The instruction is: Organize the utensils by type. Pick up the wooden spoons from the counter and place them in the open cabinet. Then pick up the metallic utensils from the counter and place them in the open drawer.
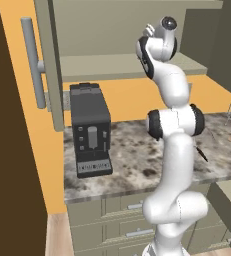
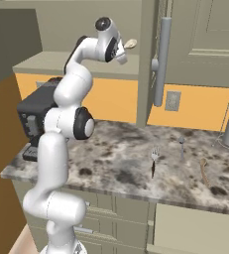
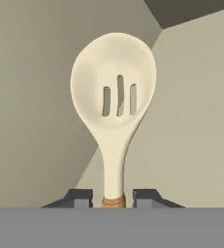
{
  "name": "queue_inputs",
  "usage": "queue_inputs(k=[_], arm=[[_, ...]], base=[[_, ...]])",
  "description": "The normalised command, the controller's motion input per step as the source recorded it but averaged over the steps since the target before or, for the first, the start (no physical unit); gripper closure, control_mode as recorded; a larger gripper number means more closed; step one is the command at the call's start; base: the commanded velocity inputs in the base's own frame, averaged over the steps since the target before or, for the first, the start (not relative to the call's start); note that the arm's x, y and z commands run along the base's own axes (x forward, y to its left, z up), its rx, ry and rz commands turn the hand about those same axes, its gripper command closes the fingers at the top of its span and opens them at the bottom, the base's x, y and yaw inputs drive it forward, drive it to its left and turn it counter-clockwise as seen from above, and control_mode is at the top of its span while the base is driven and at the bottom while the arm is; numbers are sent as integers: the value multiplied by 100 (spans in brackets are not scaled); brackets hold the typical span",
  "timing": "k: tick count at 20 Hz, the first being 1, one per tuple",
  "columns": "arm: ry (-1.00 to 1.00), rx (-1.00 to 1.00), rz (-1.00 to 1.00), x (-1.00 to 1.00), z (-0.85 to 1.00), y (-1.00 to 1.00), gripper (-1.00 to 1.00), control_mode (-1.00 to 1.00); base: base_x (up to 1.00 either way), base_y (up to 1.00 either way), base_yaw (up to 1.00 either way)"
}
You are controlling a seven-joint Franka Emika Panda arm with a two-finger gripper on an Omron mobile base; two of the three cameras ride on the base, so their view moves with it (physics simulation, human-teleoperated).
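My claw pinches the neck of the cream-bowled wooden spoon, slotted bowl pointing ahead into the open cabinet, above its shelf. Below on the counter lie the fork, the metal spoon and the darker wooden spoon, each apart. A black coffee machine stands at the counter's left.

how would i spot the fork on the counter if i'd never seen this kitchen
Look at the mottled stone counter, right of the black coffee machine and below the open cabinet door. The fork lies there: silver tines, dark handle, left of the all-grey spoon and the brown wooden spoon.
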Motion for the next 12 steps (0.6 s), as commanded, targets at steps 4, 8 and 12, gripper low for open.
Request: queue_inputs(k=[4,8,12], arm=[[-10,-1,0,3,-52,-1,-100,-100],[-17,-12,0,0,-73,0,-100,-100],[-46,-6,0,0,-82,0,-100,-100]], base=[[0,0,0],[0,0,0],[0,0,0]])
